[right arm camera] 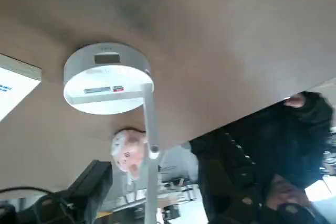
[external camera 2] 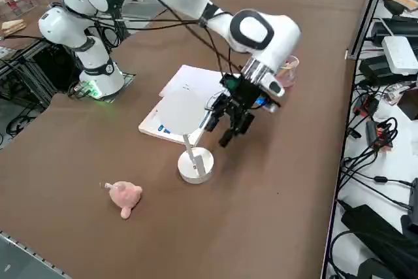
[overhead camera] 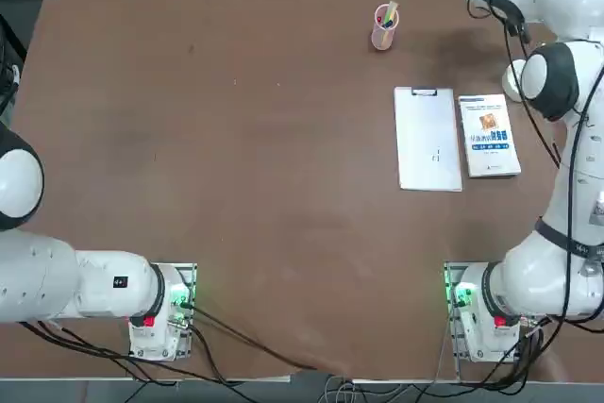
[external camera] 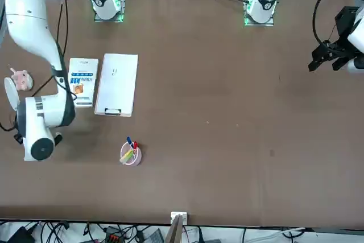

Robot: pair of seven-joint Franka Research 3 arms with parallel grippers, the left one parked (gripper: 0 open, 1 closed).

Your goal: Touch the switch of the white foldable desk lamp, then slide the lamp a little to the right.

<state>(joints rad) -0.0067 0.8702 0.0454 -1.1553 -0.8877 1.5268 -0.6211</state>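
Observation:
The white lamp stands near the table's right edge. Its round disc base (external camera 2: 196, 164) sits on the table, and a thin arm rises to the flat head (external camera 2: 179, 110). The wrist view looks at the base (right arm camera: 107, 77) and the arm (right arm camera: 150, 129) from close by. In the front view a white part of the lamp (external camera: 10, 93) shows at the far left. My right gripper (external camera 2: 226, 129) hangs well above the table just beside the lamp's arm, on the pen cup's side, apart from the base.
A pink toy (external camera 2: 124, 196) lies near the lamp, closer to the table's edge. A white clipboard (overhead camera: 427, 139) and a blue-and-white booklet (overhead camera: 489, 135) lie next to the lamp. The pink pen cup (overhead camera: 384, 27) stands farther back. A person in dark clothes (right arm camera: 262, 171) is beyond the table.

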